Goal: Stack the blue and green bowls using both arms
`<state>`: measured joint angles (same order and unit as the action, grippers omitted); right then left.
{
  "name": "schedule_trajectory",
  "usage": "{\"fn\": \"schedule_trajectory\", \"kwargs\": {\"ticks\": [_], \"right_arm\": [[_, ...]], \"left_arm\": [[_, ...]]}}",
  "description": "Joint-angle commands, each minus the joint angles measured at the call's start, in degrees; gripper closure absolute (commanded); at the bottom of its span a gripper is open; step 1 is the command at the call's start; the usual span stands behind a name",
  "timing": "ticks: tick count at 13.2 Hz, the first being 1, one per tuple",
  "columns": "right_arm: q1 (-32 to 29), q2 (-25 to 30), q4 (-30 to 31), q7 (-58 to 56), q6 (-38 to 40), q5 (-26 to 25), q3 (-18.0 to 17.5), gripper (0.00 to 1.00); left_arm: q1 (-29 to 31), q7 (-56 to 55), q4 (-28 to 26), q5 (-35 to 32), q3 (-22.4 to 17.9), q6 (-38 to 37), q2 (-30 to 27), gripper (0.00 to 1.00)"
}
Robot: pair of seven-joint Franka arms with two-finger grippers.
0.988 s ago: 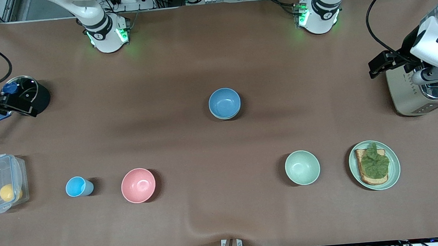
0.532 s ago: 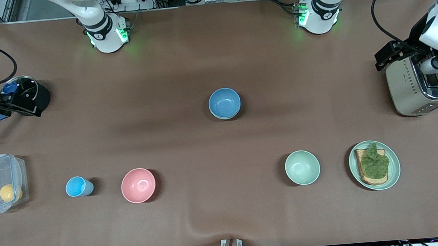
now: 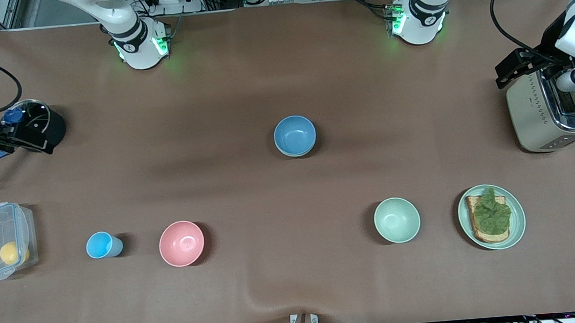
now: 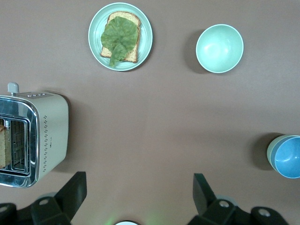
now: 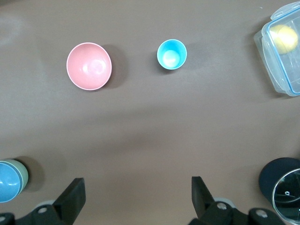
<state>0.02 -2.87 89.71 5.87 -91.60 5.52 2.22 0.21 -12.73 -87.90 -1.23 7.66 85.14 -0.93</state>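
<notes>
The blue bowl [image 3: 294,134] sits nested in the green bowl [image 3: 297,154] at the middle of the table; only the green bowl's rim shows under it. The stack also shows in the left wrist view, blue bowl [image 4: 287,157] and green rim [image 4: 270,153], and in the right wrist view, blue bowl [image 5: 6,182] and green rim [image 5: 22,175]. My left gripper [image 4: 139,187] is open and empty, high over the toaster at the left arm's end. My right gripper [image 5: 138,190] is open and empty, high over the black pot at the right arm's end.
A paler mint-green bowl [image 3: 397,219], a plate with toast and lettuce [image 3: 516,225], a pink bowl [image 3: 181,243], a light-blue cup [image 3: 101,245] and a clear box with a lemon [image 3: 1,240] stand nearer the front camera. The toaster [image 3: 535,116] and the black pot [image 3: 54,129] stand at the ends.
The left arm has barely moved and is still over the toaster. The right arm has barely moved. The bowls have not moved.
</notes>
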Motion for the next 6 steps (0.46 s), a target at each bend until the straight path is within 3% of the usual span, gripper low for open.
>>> {"fn": "schedule_trajectory", "kwargs": {"ticks": [1,6], "right_arm": [[0.7,2.3,1.6,-1.5,0.4,0.5,0.2,0.0],[0.2,2.2,1.6,-2.4,-0.2,0.3,-0.2,0.0]], "left_arm": [[0.1,1.3,-0.3,-0.8,0.0,-0.3,-1.3,0.0],[0.1,1.3,-0.4,-0.7,0.0,-0.3,-1.3,0.0]]}}
